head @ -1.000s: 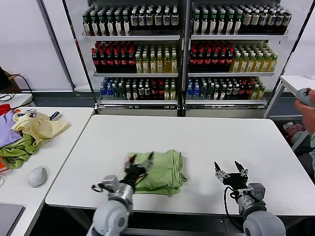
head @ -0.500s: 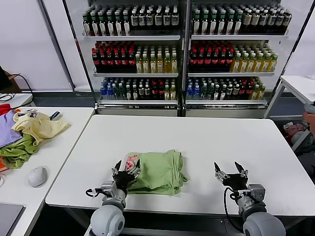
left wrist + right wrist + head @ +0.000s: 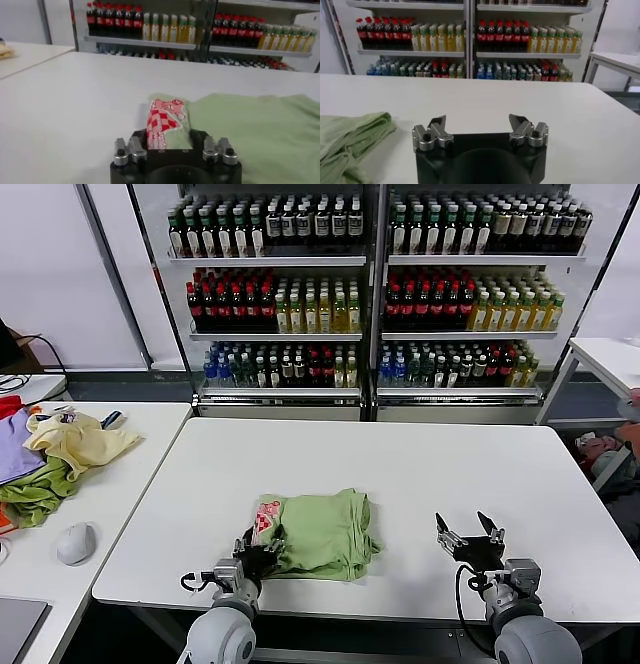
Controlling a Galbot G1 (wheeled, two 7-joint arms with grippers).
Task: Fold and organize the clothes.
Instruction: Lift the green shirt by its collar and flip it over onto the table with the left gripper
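The light green, soft cotton short-sleeved shirt [image 3: 322,534] lies folded into a rough rectangle near the front edge of the white rectangular table [image 3: 400,464]. The left gripper [image 3: 258,547] sits low at the shirt's near-left corner. In the left wrist view, the folded edge carrying the red-and-white checked print [image 3: 164,121] runs down between its two finger mounts; the fingertips are hidden under the cloth, so cannot tell whether the jaws are pinching it or merely around it. The rest of the shirt spreads away from that gripper, toward the right arm's side.

The right gripper [image 3: 470,536] hovers idle over bare tabletop, well apart from the shirt's far edge, jaws spread wide and empty.

Behind the table: glass-fronted shelves of coloured drink bottles [image 3: 370,294]. On a side table beyond the left gripper: a pile of yellow, green and purple garments [image 3: 50,459] and a grey computer mouse [image 3: 76,542].
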